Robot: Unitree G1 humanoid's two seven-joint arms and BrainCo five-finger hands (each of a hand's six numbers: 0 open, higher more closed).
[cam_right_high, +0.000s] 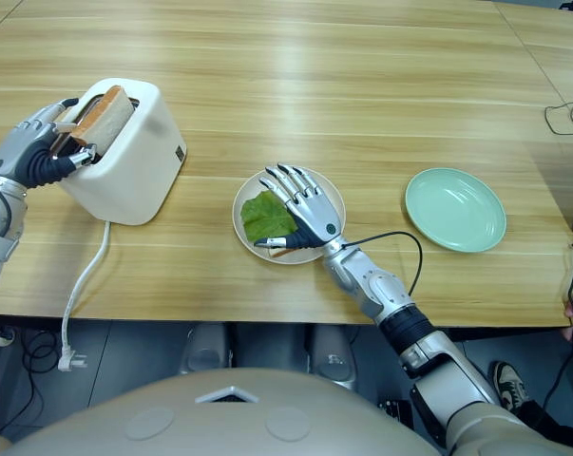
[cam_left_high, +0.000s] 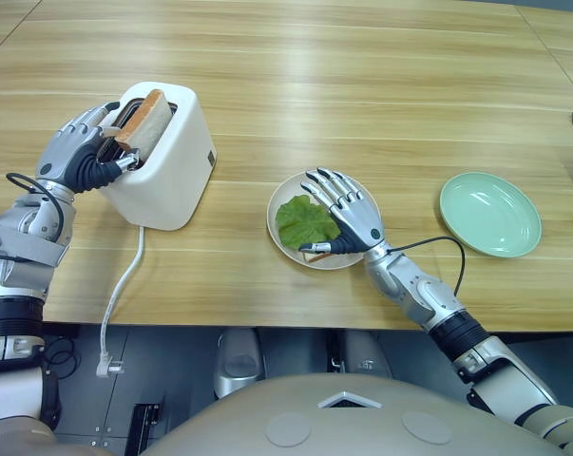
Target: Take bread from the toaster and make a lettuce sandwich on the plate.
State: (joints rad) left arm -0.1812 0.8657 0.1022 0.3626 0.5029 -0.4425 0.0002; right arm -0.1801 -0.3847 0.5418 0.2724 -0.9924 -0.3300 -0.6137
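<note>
- Hidden parts — the slice of bread (cam_left_high: pixel 145 119) shows only its upper half; the rest sits inside the slot of the toaster (cam_left_high: pixel 172 166). A lower slice (cam_left_high: pixel 316 254) on the plate (cam_left_high: pixel 284 193) shows only as a thin crust edge at the near rim, under the lettuce leaf (cam_left_high: pixel 303 220).
- The left hand (cam_left_high: pixel 77 152) is at the toaster's left end, fingers curled behind the slice of bread and thumb in front, not yet gripping it; the exact contact is hard to make out.
- The right hand (cam_left_high: pixel 351 214) lies over the right half of the plate, fingers straight and spread, pointing away from the robot. It covers that side of the plate, and its inner edge meets the leaf.
- Surroundings — an empty green plate (cam_left_high: pixel 490 214) stands well apart to the right on the wooden table (cam_left_high: pixel 362 85). The toaster's white cord (cam_left_high: pixel 126 280) hangs over the near table edge, ending in a plug (cam_left_high: pixel 104 364). A thin dark cable (cam_left_high: pixel 438 241) loops beside the right wrist.
- Orientation: the slice of bread stands on edge, tilted, its long axis following the slot from near-left to far-right.
</note>
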